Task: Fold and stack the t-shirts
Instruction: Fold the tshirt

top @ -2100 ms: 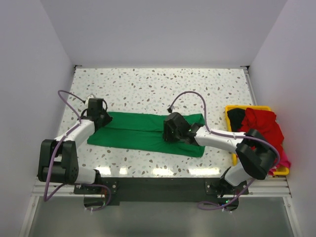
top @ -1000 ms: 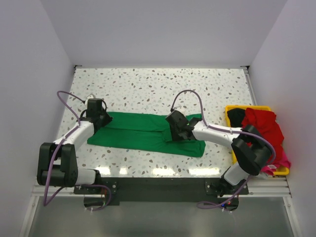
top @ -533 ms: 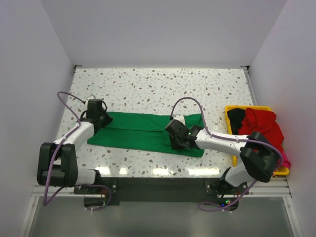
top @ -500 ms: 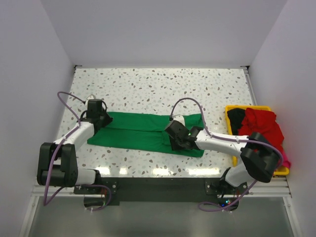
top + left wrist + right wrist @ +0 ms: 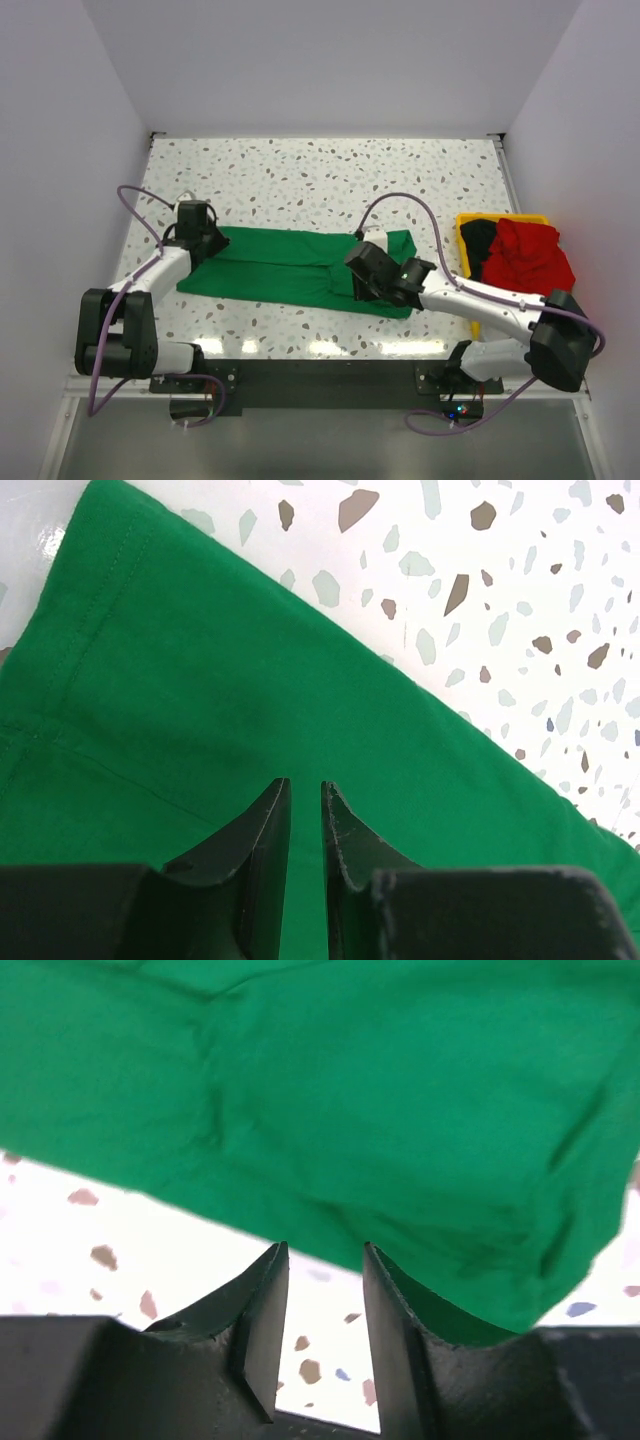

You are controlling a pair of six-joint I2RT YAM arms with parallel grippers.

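Note:
A bright green t-shirt lies flat as a long folded strip across the near middle of the table. My left gripper rests on its left end. In the left wrist view the gripper has its jaws nearly together over smooth green cloth, with nothing pinched. My right gripper hovers over the shirt's right part near its front edge. In the right wrist view the gripper is parted and empty, just short of the shirt's hem. Red, black and pink shirts are heaped at the right.
A yellow plastic bin holding the other shirts stands at the right edge of the speckled table. White walls close in the table at the left, back and right. Purple cables loop from both arms.
My right gripper has drawn back a little to the right over the shirt's right part, and its elbow has swung out to the right. The left gripper and the shirt have stayed put.

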